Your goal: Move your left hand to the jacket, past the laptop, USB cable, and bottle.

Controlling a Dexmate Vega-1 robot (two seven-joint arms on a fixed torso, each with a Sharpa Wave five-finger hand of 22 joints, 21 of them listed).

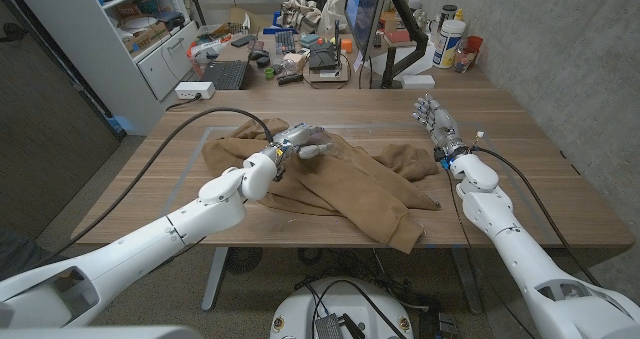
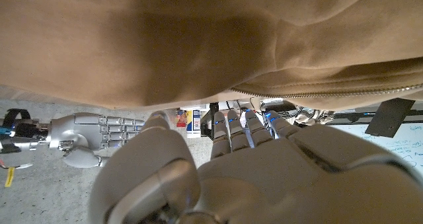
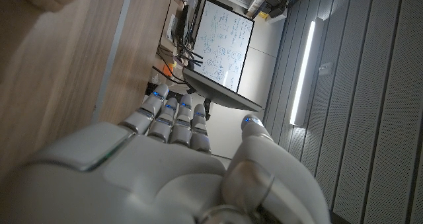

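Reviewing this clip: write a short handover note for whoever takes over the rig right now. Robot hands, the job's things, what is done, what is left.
Left robot hand: over the crumpled tan fabric jacket at the table's middle, holding nothing; contact unclear.
Right robot hand: upright, fingers apart, beside the jacket's right edge, holding nothing.
A laptop and a white tub show on the wooden desktop at the back.
Done: left robot hand has reached the jacket.
Left: apparently nothing.

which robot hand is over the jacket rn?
The left robot hand: its fingers reach over the brown jacket. The right robot hand stands off the jacket, over bare wooden table.
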